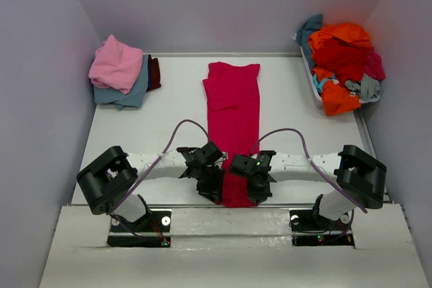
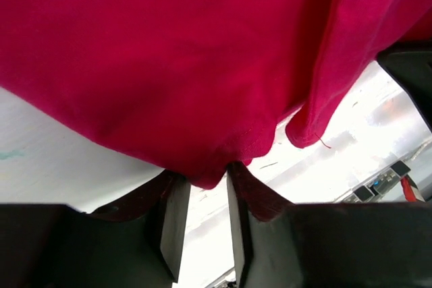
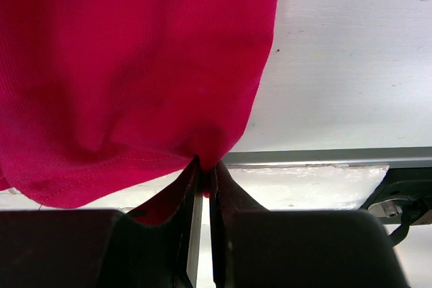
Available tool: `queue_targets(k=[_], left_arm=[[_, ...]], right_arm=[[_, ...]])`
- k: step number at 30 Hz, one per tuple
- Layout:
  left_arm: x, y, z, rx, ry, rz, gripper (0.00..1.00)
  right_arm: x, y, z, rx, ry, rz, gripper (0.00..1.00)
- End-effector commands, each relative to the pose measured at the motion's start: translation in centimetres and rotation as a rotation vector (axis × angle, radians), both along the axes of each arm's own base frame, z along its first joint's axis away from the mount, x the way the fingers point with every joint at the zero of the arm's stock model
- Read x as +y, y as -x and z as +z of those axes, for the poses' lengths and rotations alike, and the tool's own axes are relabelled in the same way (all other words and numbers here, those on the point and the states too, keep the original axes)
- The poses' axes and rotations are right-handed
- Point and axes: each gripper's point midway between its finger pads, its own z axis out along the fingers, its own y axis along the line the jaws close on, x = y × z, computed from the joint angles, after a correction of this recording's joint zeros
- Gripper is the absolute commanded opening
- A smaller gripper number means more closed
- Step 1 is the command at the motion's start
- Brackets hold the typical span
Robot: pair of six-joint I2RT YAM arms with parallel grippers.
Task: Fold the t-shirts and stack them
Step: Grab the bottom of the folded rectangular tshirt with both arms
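A magenta-red t-shirt lies in a long narrow strip down the middle of the table, collar end far, hem end near. Both grippers are at its near hem. My left gripper has its jaws partly apart, and a fold of the hem sags between the fingertips. My right gripper is shut on the hem's right corner, with cloth bunched at the pinch. A folded stack sits at the back left: a pink tee on a dusty blue one, with a maroon one beside them.
A white bin at the back right holds a heap of unfolded tees, orange and red on top, with teal and grey at the edges. Grey walls close in on three sides. The table's near edge runs just under the right gripper.
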Motion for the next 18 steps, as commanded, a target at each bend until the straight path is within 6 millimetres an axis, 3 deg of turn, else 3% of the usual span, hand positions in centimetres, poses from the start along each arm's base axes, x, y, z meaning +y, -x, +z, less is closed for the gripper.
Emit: queue_targets(k=[1, 8, 9, 10, 18], left_arm=[[0.6, -0.5, -0.2, -0.037, -0.037, 0.006, 0.34], [1.4, -0.9, -0.6, -0.055, -0.089, 0.014, 0.22], [1.5, -1.2, -0.6, -0.071, -0.099, 0.019, 0.11], [1.6, -1.3, -0.6, -0.080, -0.109, 0.025, 0.09], [3.3, -3.6, 1.6, -0.199, -0.213, 0.089, 0.06]], right_arm=[[0.3, -0.9, 1.2, -0.040, -0.015, -0.007, 0.12], [0.4, -0.9, 1.3, -0.040, -0.015, -0.004, 0.12], [0.4, -0.9, 1.4, -0.042, -0.015, -0.004, 0.12], [0.3, -0.9, 1.4, -0.043, -0.011, -0.004, 0.12], [0.4, -2.1, 3.6, -0.104, -0.012, -0.013, 0.11]])
